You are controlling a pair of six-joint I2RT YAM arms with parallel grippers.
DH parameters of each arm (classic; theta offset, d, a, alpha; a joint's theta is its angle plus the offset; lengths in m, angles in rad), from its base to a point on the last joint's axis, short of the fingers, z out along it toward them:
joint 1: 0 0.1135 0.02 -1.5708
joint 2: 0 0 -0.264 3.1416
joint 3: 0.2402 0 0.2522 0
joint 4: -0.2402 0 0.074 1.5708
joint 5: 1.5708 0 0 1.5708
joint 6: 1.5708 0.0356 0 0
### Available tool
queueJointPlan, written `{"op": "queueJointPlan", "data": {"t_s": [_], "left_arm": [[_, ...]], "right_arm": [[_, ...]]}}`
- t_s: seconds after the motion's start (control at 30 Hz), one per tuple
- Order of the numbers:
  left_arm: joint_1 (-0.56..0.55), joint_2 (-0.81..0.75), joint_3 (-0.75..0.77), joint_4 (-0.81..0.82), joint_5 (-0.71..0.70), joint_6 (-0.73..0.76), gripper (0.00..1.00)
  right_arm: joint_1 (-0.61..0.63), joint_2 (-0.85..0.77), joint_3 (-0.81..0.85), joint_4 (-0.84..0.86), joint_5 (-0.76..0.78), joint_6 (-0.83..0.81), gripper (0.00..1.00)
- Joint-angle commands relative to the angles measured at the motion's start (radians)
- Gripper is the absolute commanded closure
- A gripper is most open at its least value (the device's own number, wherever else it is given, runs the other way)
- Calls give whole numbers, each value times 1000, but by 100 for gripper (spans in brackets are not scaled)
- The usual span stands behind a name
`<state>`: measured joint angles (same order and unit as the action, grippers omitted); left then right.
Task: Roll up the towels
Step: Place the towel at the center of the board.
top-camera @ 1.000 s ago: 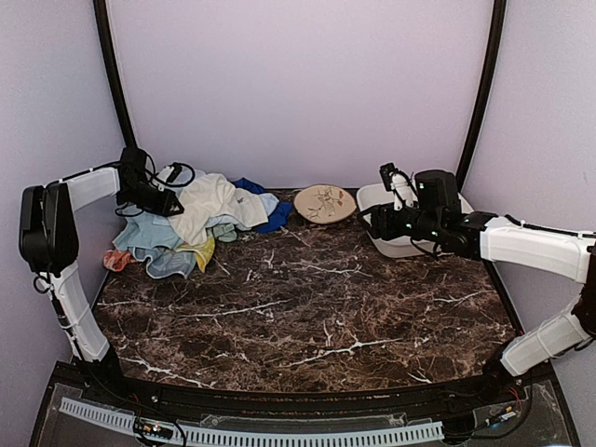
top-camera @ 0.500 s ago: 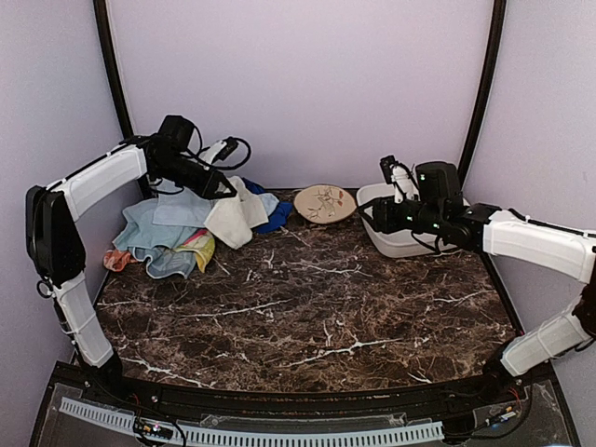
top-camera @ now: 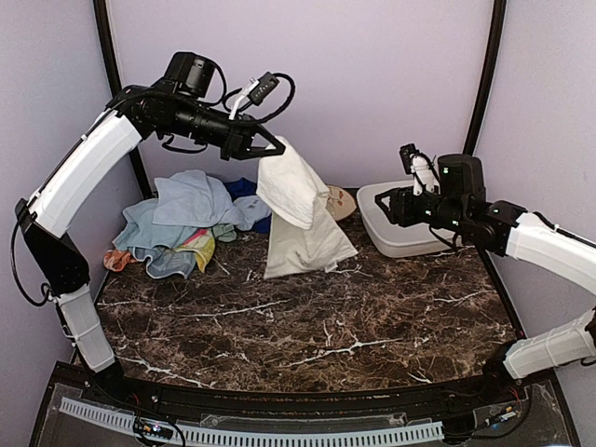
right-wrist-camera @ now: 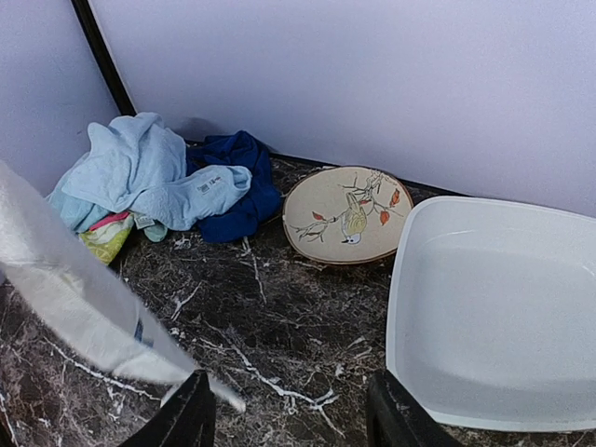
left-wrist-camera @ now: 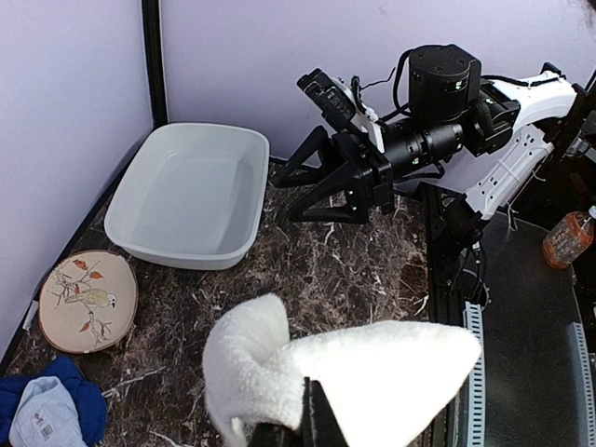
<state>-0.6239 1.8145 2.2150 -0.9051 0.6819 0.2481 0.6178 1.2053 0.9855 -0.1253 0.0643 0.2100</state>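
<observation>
My left gripper (top-camera: 271,147) is raised high over the middle of the table, shut on a corner of a cream-white towel (top-camera: 300,223). The towel hangs down and its lower end hangs free above the marble. In the left wrist view the towel (left-wrist-camera: 372,372) bunches around the closed left gripper (left-wrist-camera: 315,414). The other towels lie heaped at the back left: light blue (top-camera: 189,201), royal blue (top-camera: 248,189) and yellow (top-camera: 199,248). My right gripper (top-camera: 386,208) hovers open beside the tub, with nothing between its fingers (right-wrist-camera: 191,414). The hanging towel (right-wrist-camera: 65,298) shows at its left.
A white plastic tub (top-camera: 380,222) stands at the back right, below the right wrist. A round beige bird-patterned plate (right-wrist-camera: 346,214) lies between the tub and the towel heap, partly hidden behind the hanging towel in the top view. The walls stand close at the back and sides.
The left arm pulled the cream-white towel out of the heap, then rose and swung right with it to mid-table. The right gripper shifted slightly right.
</observation>
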Motion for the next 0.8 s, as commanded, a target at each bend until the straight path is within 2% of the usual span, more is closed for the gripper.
{"op": "queueJointPlan", "data": {"t_s": [0.0, 0.1, 0.3, 0.43, 0.53, 0.6, 0.67, 0.7, 0.77], "left_arm": [[15, -44, -22, -55, 49, -17, 100], [15, -76, -165, -57, -25, 43, 100], [20, -94, -567, 7, -202, 146, 100], [89, -95, -720, 85, -252, 162, 100], [167, -111, -776, 135, -253, 155, 82], [196, -124, -804, 142, -295, 175, 56], [200, -142, -845, 155, -360, 204, 36], [200, -156, -870, 168, -383, 210, 29], [200, -182, -907, 191, -389, 220, 23]], "right_arm": [[-7, -23, 0, -2, 20, -17, 46], [-6, -13, -11, -5, 7, -17, 46], [2, -6, -61, -3, -18, -8, 44], [38, 19, -76, -26, 2, -18, 43], [56, 63, -85, -23, -9, -15, 41], [75, 109, -76, -27, -15, -11, 41], [104, 166, -56, -30, -16, -7, 41], [118, 193, -50, -29, -14, 2, 41], [144, 253, -33, -43, -8, 27, 41]]}}
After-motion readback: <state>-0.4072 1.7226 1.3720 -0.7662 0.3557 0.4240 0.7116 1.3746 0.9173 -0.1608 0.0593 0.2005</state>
